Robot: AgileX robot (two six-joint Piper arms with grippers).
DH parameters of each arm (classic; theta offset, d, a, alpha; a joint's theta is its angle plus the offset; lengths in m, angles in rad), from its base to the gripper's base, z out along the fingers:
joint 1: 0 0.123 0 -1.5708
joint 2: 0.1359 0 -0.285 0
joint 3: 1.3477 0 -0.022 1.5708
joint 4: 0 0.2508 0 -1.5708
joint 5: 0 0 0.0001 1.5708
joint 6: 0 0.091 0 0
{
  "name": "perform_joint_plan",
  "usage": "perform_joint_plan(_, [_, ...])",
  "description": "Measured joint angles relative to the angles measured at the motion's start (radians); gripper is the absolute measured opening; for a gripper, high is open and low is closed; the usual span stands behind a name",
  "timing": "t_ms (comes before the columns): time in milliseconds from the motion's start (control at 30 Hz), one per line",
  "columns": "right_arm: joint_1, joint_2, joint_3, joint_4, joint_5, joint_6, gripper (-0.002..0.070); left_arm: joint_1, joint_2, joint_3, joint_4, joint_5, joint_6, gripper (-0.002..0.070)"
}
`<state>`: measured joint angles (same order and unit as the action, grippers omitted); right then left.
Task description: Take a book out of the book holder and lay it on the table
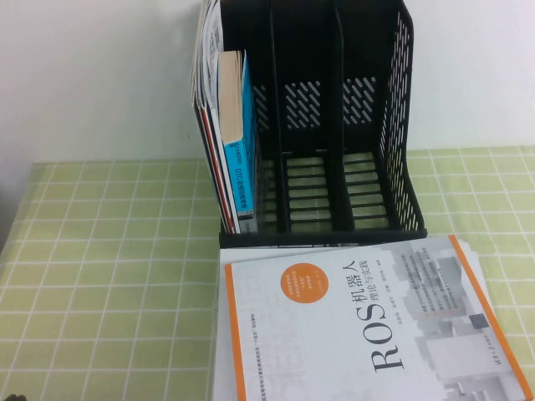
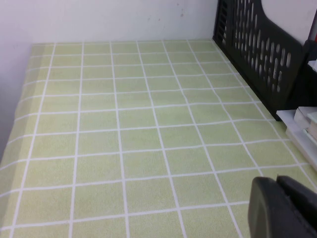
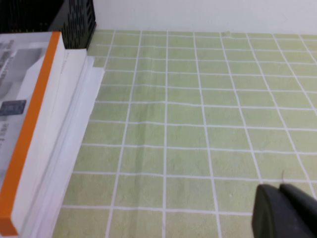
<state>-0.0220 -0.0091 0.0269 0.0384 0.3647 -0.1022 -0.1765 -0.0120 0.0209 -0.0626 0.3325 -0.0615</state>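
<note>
The black book holder (image 1: 334,125) stands at the back of the green checked table (image 1: 109,276). Its left compartment holds upright books: thin white ones (image 1: 203,58) at the outer left and a thick blue-covered one (image 1: 242,125); their covers are hidden. The middle and right compartments hold nothing. Neither gripper shows in the high view. My left gripper (image 2: 277,179) hovers shut over bare cloth left of the holder (image 2: 267,54), holding nothing. My right gripper (image 3: 280,187) is shut and holds nothing over the cloth right of the lying books.
A white, orange-edged "ROS" book (image 1: 376,326) lies flat in front of the holder, on top of other white sheets or books (image 3: 74,129). A white wall runs behind the table. Open cloth lies to both sides of the holder.
</note>
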Motion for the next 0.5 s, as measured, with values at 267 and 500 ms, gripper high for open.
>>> perform_joint_plan(267, [0.000,0.000,0.000,0.000,0.000,0.000,-0.0001,0.000,0.000,0.001,-0.002,-0.009,0.000,-0.0003])
perform_joint_plan(500, [0.000,0.000,0.000,0.010,-0.009,0.000,-0.0001,0.000,0.000,0.001,-0.002,-0.016,0.000,-0.0003])
